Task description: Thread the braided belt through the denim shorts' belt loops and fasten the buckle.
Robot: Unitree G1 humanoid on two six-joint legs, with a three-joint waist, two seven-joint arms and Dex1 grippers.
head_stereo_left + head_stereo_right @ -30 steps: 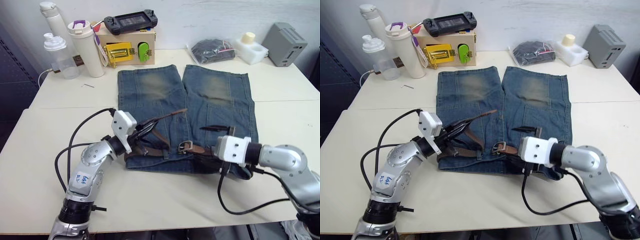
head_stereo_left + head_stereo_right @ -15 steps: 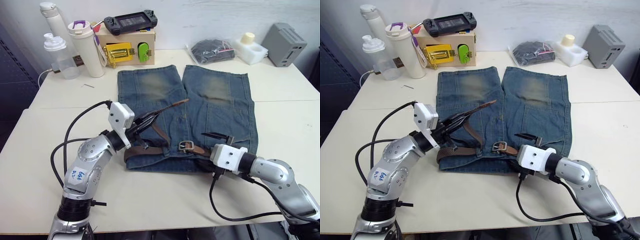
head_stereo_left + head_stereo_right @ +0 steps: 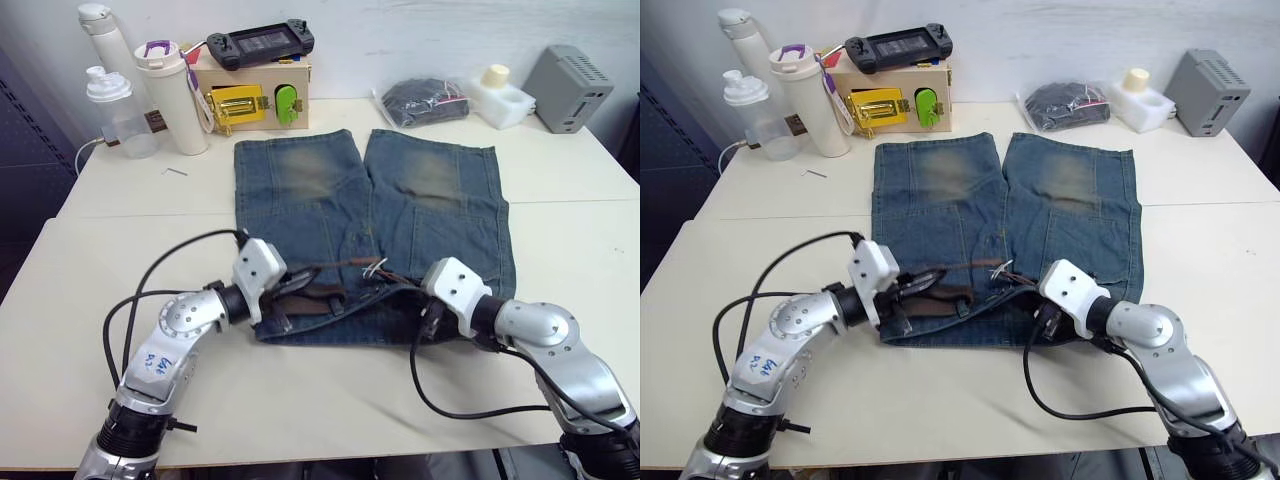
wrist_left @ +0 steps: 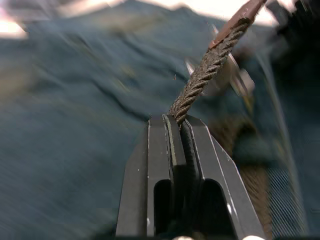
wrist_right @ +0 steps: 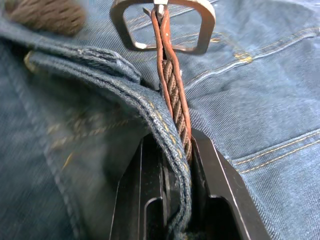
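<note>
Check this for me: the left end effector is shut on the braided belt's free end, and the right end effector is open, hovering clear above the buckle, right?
Not quite. The left end effector is shut on the braided belt, but the right end effector isn't open: the right wrist view shows it shut on the belt and a denim fold, just behind the buckle.

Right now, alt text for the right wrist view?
The right claw is shut on the braided belt together with a folded edge of the denim shorts. The belt runs straight ahead from the fingers to its silver buckle, which lies on the denim.
</note>
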